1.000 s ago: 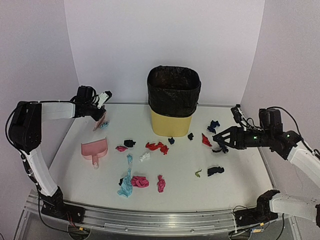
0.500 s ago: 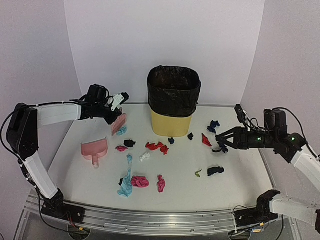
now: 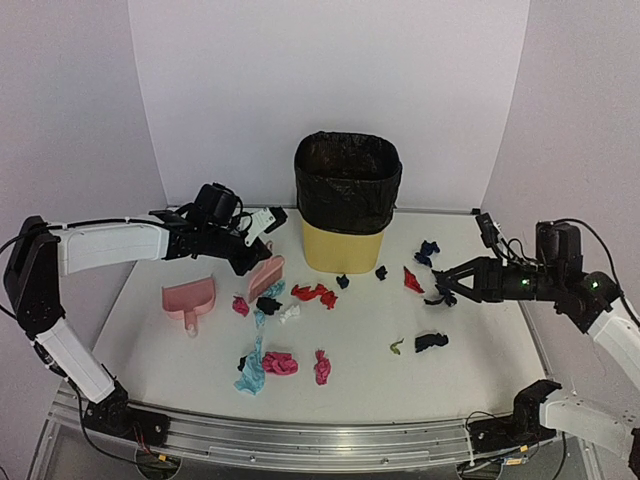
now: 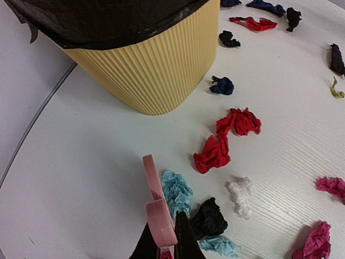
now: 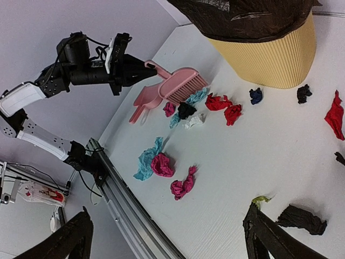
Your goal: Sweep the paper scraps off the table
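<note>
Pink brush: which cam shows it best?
Right wrist: whole brush side-on, bristles and handle visible, gripped by the left end effector. Top external shows the brush small; left wrist only its handle end-on and head edge-on.

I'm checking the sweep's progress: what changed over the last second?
The left gripper, shut on the pink brush, swept rightward from the back-left of the table toward the bin, pushing a light blue scrap and a black scrap toward the red ones. The dustpan, bin and open right gripper stayed about where they were.
</note>
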Available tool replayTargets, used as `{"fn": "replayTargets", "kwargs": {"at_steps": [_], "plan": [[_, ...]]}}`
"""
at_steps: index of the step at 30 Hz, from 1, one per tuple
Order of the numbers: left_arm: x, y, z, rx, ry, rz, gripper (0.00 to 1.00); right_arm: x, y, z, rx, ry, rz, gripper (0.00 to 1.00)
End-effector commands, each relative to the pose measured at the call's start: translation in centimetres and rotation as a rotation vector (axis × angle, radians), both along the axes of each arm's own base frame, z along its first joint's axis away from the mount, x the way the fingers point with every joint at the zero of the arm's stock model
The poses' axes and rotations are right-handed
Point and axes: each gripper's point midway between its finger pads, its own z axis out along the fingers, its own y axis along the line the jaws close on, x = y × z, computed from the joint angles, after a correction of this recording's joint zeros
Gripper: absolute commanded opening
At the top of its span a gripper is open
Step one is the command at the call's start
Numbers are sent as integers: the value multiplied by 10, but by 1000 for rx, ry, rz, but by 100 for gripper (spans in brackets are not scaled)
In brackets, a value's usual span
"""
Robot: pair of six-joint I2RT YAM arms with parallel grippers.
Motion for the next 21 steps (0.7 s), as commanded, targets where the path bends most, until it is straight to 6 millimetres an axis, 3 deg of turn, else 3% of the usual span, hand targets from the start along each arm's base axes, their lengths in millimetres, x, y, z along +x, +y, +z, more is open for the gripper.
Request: {"fn": "replayTargets", "kwargs": {"at_steps": [1, 6, 10, 16, 21], "plan": [[-28, -12, 39, -113, -12, -19, 0, -5, -3, -2, 2, -2, -1, 94], [-28, -10, 66, -116, -73, 62, 0, -7, -3, -4, -2, 2, 2, 94], [-23, 15, 77, -51, -85, 188, 0, -8, -2, -4, 1, 4, 10, 94], [-32, 65, 53, 71, -25, 390, 0, -10, -3, -7, -1, 10, 8, 94], [-34, 79, 30, 81, 8, 485, 0, -11, -3, -7, -2, 8, 11, 94]]}}
